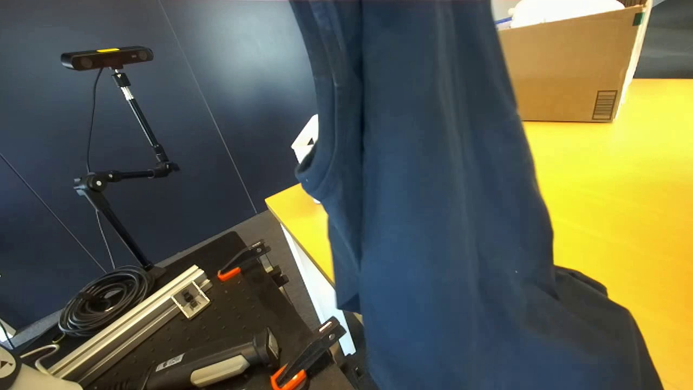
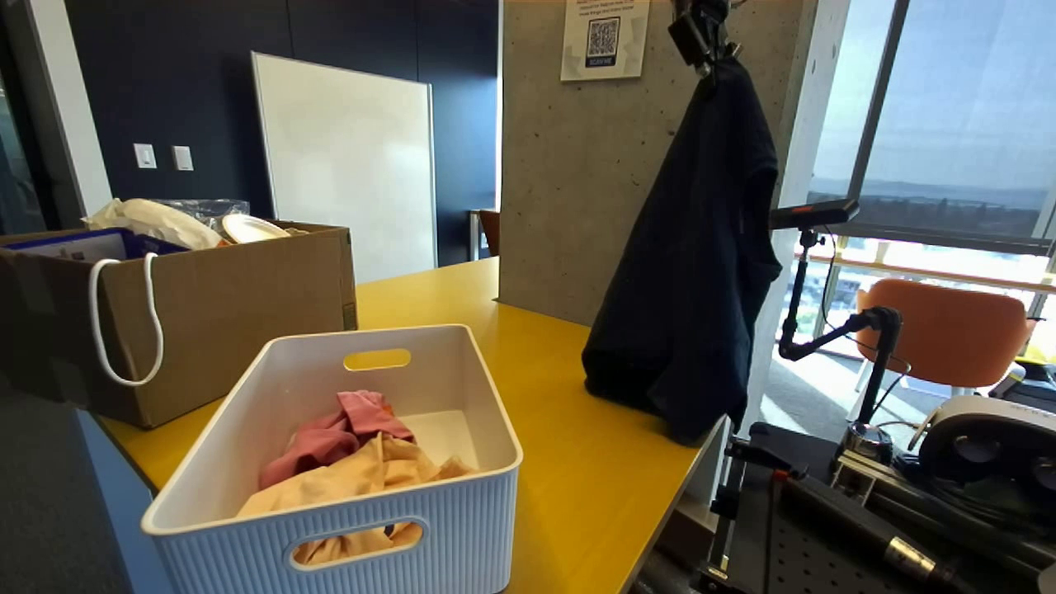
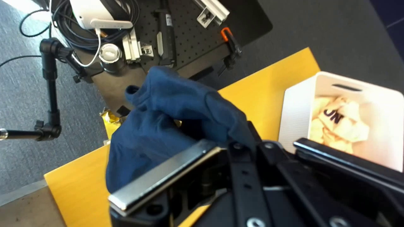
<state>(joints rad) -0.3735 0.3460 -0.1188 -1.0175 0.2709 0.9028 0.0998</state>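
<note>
A dark navy cloth hangs in long folds from my gripper, which is shut on its top end. Seen from the wrist, the navy cloth runs up between the jaws and spreads away below them; the gripper pinches a narrow fold. In an exterior view the navy cloth fills the middle, and the gripper is out of that picture. Its lower end is at the yellow table's edge; I cannot tell whether it touches. A white bin holds pink cloth and tan cloth.
A cardboard box full of packed items stands on the table behind the bin. A concrete pillar rises behind the hanging cloth. Beside the table is a black cart with clamps, a coiled cable and a camera on a jointed stand.
</note>
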